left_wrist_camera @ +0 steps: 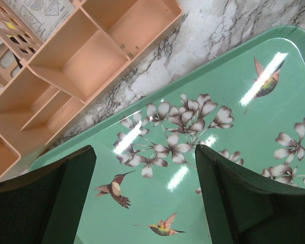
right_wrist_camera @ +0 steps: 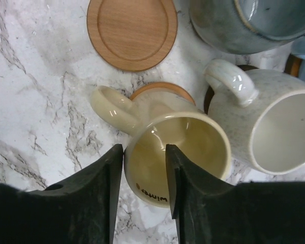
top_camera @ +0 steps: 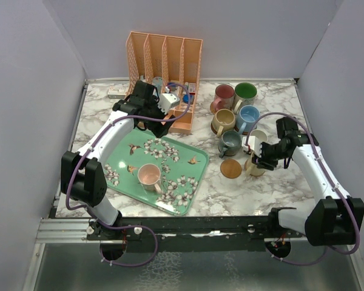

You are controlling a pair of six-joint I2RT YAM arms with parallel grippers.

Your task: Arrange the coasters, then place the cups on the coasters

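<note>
R end effector [right_wrist_camera: 143, 155] angled down, part-open astride cream cup [right_wrist_camera: 198, 140] rim; L end effector [left_wrist_camera: 145, 150] wide open, empty, over tray [left_wrist_camera: 234, 119]

A pale yellow ceramic mug [right_wrist_camera: 193, 137] stands upright on a brown wooden coaster [right_wrist_camera: 162, 87], just beside a bare ringed wooden coaster [right_wrist_camera: 132, 33]. Clustered behind stand a maroon mug [top_camera: 223, 95], green mug [top_camera: 245, 91], tan mug [top_camera: 221, 123], blue mug [top_camera: 249, 115], grey-blue mug [top_camera: 230, 142] and speckled white mug [right_wrist_camera: 274, 127]. A pink mug [top_camera: 148, 176] stands well apart to the left.
</note>
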